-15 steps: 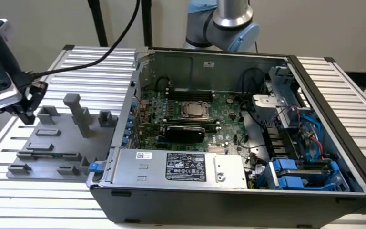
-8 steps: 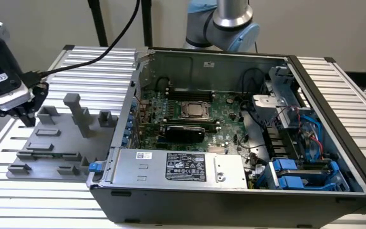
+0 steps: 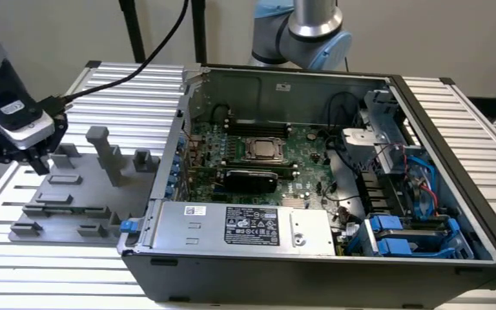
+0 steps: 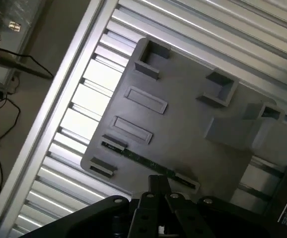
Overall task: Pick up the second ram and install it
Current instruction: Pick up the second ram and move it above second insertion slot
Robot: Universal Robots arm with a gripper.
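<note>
Hovering over the gray fixture plate (image 3: 84, 194), the gripper (image 3: 37, 166) sits above the plate's corner at the exterior view's far left. Whether it is apart or together: cannot tell. Nothing visibly held.

In the wrist view the second ram (image 4: 148, 163) stands on its long edge in a slot along the fixture plate's (image 4: 183, 144) edge, the edge closest to the gripper (image 4: 159, 191). It is a thin green strip, seated between two small end blocks. The gripper tip is well above it, not in contact. Two raised rectangular holders (image 4: 132, 129) lie further in on the plate, parallel to the ram.

The plate rests on the slotted aluminium table (image 3: 127, 84), touching or just beside the open computer case (image 3: 317, 265) at the exterior view's left. Upright gray posts (image 3: 106, 155) rise from the plate near the case-side edge.

Inside the case: the green motherboard (image 3: 309, 152) with the silver socket (image 3: 265, 148), and a silver power supply (image 3: 239, 226) along the near wall. The arm's base joint (image 3: 309, 26) stands behind the far edge of the case.
</note>
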